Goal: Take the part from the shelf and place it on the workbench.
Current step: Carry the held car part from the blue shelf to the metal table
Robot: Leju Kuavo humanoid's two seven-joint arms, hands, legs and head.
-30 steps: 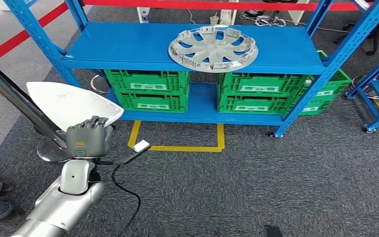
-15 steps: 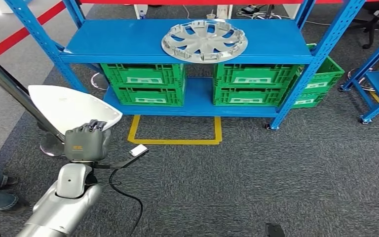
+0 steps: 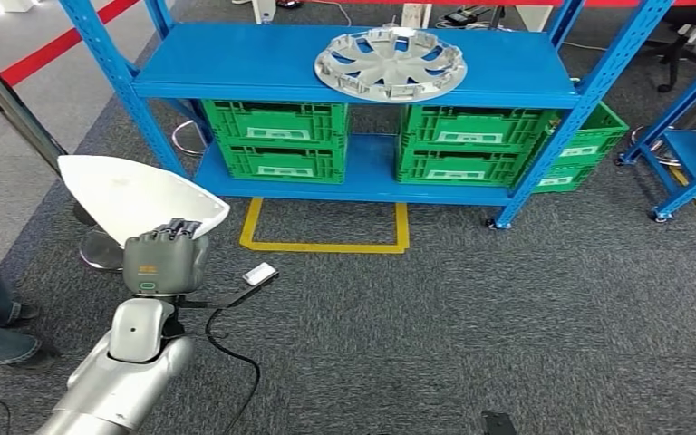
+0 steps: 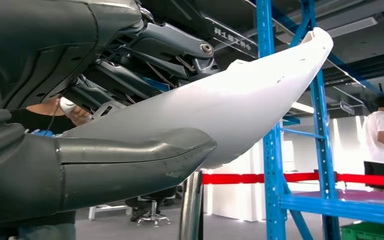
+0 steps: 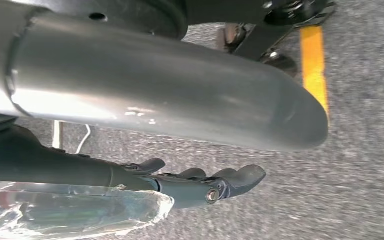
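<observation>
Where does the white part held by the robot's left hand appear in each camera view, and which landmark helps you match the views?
Head view: the white part sits at lower left, gripped by the left hand.
Left wrist view: the white part sweeps across the middle, between the thumb and the dark fingers.
Right wrist view: not in it.
Shared landmark: the blue shelf, seen in the head and left wrist views.

Left hand [image 3: 165, 260] gripping white curved part [image 3: 136, 193] above grey carpet [image 3: 471, 317]. Silver hubcap [image 3: 390, 63] lying flat near blue shelf's [image 3: 236, 63] front edge. Green crates [image 3: 281, 140] on lower level.
</observation>
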